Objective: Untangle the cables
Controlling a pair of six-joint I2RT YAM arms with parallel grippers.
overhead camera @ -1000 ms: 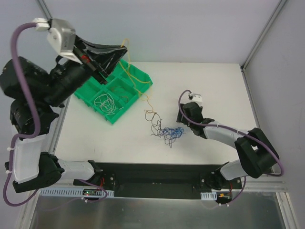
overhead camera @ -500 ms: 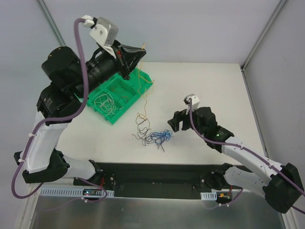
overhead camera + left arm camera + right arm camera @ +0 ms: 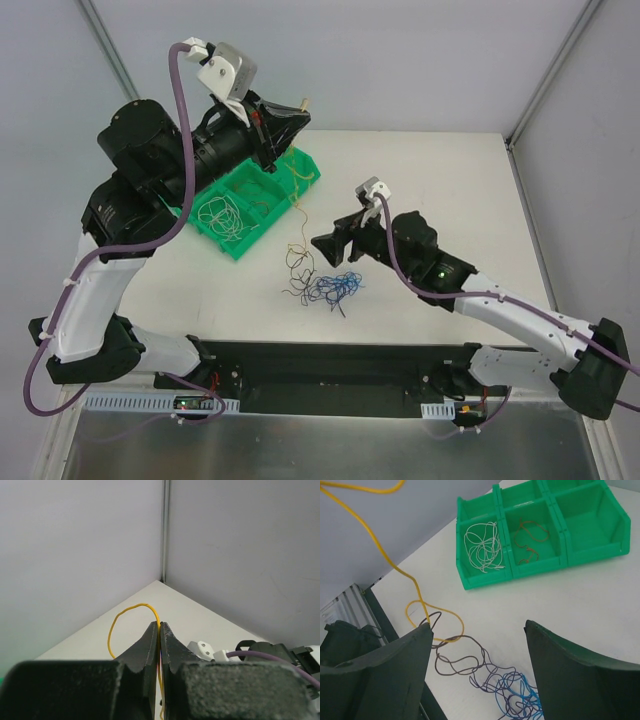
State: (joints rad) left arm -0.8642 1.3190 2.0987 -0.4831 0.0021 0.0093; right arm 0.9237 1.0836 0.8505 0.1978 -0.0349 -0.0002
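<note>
My left gripper (image 3: 160, 630) is pinched tight on the thin yellow wire (image 3: 131, 607). My right gripper (image 3: 476, 630) gapes wide, empty, above the blue-and-purple wire tangle (image 3: 512, 692)

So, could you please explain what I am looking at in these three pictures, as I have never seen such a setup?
This is a robot: a left arm and a right arm bolted to a white table, each ending in a two-finger gripper. One picture looks down from above and behind; the other two come from wrist cameras. The left gripper, high up, is shut on a yellow wire that runs down into the tangle of blue and purple wires on the table. The right gripper hangs open near that tangle, holding nothing. A green bin holds a white wire coil in one compartment and an orange wire in the next.
</note>
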